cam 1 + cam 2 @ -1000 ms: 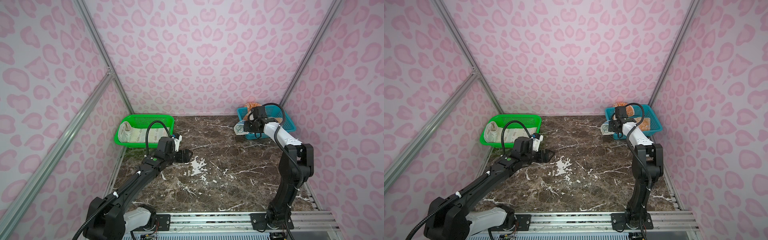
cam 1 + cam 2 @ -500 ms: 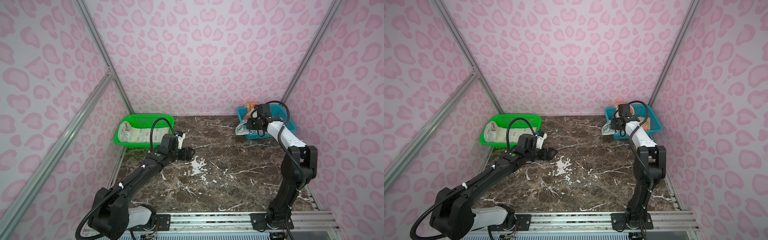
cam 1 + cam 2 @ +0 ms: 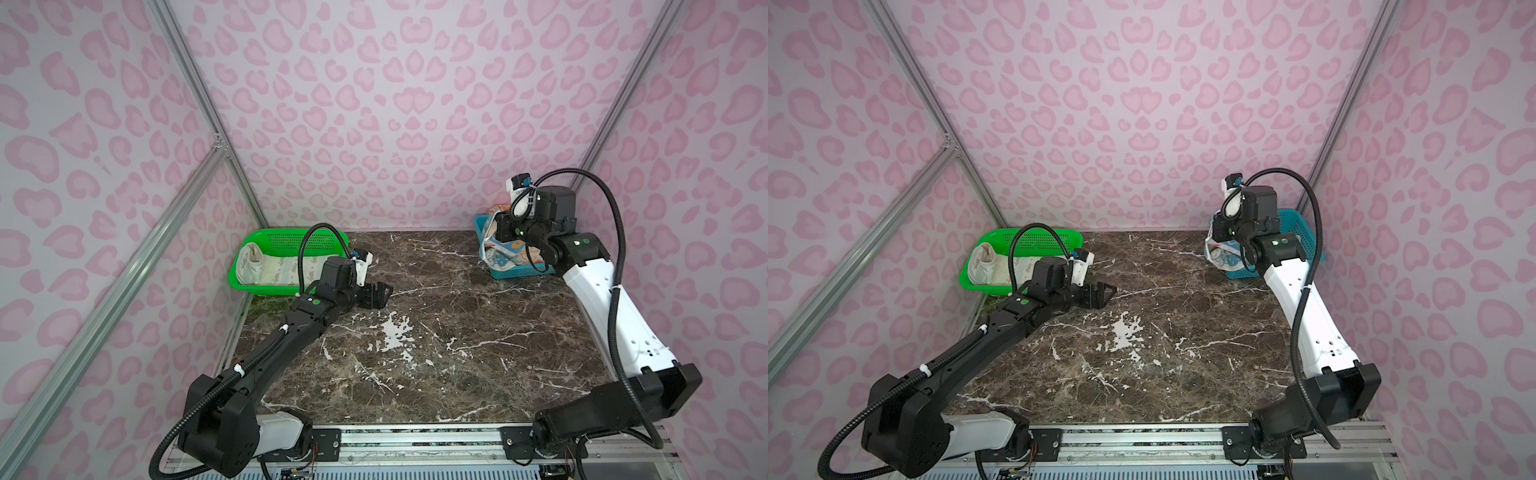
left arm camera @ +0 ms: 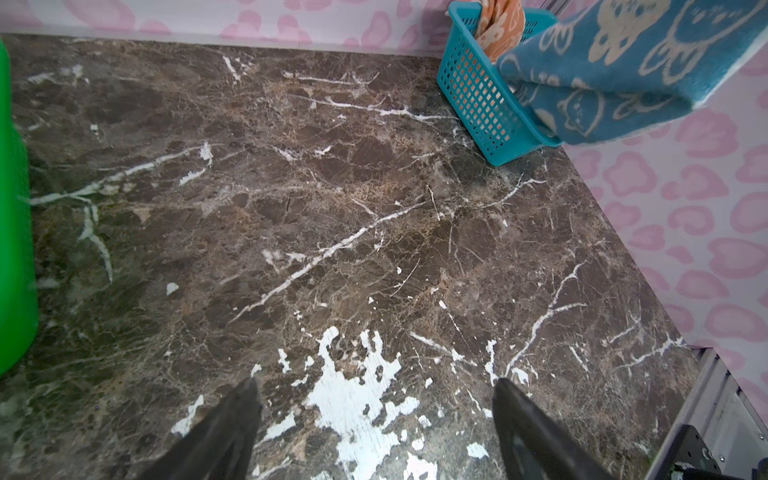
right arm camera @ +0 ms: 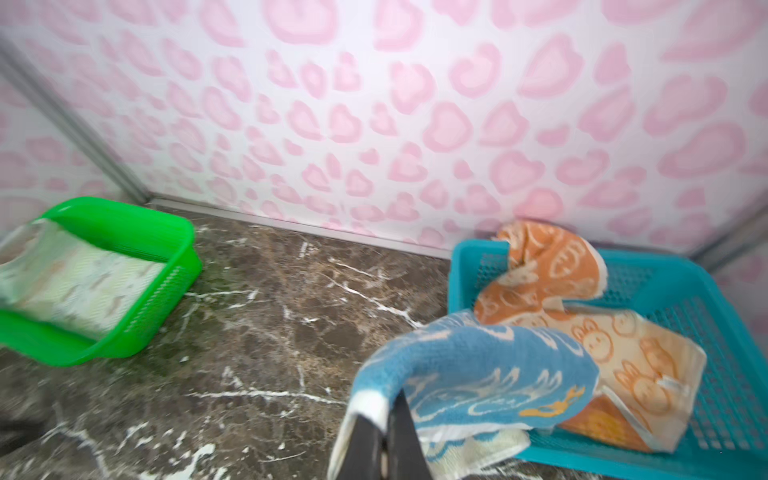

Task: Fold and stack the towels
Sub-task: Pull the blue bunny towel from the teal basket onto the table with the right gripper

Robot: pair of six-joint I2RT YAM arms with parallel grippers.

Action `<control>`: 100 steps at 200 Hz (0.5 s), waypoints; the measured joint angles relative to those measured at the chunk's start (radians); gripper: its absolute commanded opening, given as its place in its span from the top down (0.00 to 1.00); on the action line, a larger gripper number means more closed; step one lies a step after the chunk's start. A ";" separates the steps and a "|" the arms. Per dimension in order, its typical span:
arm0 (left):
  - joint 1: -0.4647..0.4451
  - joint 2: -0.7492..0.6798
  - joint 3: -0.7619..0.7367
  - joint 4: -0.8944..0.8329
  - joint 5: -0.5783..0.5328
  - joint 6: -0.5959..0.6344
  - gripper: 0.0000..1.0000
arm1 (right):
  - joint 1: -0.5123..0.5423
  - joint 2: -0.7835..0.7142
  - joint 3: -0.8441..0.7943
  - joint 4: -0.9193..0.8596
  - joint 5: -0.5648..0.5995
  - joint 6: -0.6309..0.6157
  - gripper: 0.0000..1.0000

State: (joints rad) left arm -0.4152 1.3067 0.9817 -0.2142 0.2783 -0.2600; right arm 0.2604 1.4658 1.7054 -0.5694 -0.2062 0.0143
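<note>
In both top views the left claw [image 3: 379, 293] is spread wide and empty over the veined marble table [image 3: 436, 374]. A white towel [image 3: 270, 270] lies in the green mesh basket [image 3: 286, 237].

Left wrist view: a fuzzy blue towel [image 4: 623, 70] hangs over the blue basket [image 4: 478, 95].

Right wrist view: the right claw [image 5: 388, 415] is pressed together, pinching that towel's edge, beside a rumpled orange towel [image 5: 552, 286].
</note>
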 measured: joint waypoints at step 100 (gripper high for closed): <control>0.018 -0.119 0.087 -0.097 -0.071 0.100 0.10 | 0.289 -0.075 0.075 -0.109 -0.161 -0.047 1.00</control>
State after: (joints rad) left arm -0.3973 1.1877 1.0687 -0.3107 0.2070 -0.1604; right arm 0.5495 1.3907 1.7805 -0.6788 -0.3672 -0.0326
